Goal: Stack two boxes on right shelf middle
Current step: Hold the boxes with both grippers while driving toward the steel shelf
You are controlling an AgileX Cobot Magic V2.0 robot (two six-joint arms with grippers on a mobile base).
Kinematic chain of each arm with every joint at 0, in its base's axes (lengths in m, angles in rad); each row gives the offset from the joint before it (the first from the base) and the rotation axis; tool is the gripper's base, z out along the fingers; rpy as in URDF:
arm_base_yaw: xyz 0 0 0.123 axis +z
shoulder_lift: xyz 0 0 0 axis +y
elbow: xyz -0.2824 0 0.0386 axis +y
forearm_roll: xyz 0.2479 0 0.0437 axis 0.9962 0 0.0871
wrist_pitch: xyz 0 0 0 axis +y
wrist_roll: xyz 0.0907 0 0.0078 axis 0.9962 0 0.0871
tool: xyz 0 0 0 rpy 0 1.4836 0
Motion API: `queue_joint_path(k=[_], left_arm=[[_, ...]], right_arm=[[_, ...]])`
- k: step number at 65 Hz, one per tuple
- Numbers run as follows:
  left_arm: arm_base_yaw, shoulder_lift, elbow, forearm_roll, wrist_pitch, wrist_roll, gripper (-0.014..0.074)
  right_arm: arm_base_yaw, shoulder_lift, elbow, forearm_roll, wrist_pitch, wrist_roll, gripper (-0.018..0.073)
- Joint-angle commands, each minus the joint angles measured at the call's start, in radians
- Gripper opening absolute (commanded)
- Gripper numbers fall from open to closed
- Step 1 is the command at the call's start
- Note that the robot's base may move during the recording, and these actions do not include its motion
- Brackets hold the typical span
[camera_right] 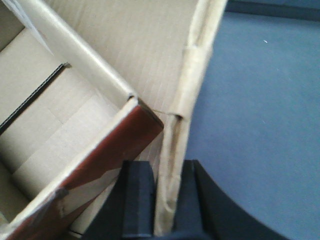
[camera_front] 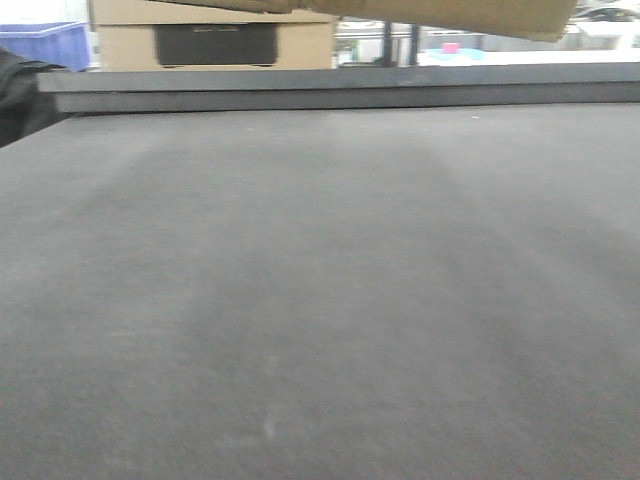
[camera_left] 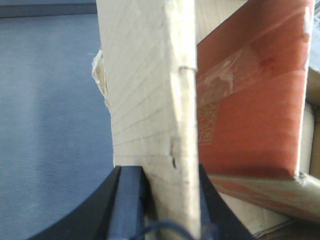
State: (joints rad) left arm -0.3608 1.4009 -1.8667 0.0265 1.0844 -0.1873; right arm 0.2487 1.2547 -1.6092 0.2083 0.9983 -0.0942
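One brown cardboard box (camera_front: 450,15) hangs at the top of the front view; only its underside edge shows. In the left wrist view my left gripper (camera_left: 167,172) is shut on that box's upright corrugated wall (camera_left: 145,90), beside an orange-red inner flap (camera_left: 250,95). In the right wrist view my right gripper (camera_right: 165,167) is shut on the opposite creased wall edge (camera_right: 187,85). The open inside of the box and a red-faced flap (camera_right: 110,150) lie to its left. A second tan box (camera_front: 215,45) with a dark rectangular opening stands at the far back left. The shelf is out of view.
A wide dark grey table top (camera_front: 320,300) fills the front view, with a raised grey ledge (camera_front: 340,90) along its far side. A blue plastic bin (camera_front: 45,42) stands at the back left, and a dark object (camera_front: 15,95) is at the left edge.
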Motion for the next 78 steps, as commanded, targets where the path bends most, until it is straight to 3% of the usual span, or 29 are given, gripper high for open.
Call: queue_joint_path(k=[1, 78], left_arm=[[-0.001, -0.018, -0.017, -0.018, -0.105, 0.0, -0.0111], [-0.001, -0.018, -0.017, -0.018, -0.105, 0.0, -0.0111]], right_arm=[[-0.006, -0.01, -0.007, -0.01, -0.012, -0.02, -0.0154], [-0.006, -0.01, -0.007, -0.01, -0.012, -0.02, -0.0154]])
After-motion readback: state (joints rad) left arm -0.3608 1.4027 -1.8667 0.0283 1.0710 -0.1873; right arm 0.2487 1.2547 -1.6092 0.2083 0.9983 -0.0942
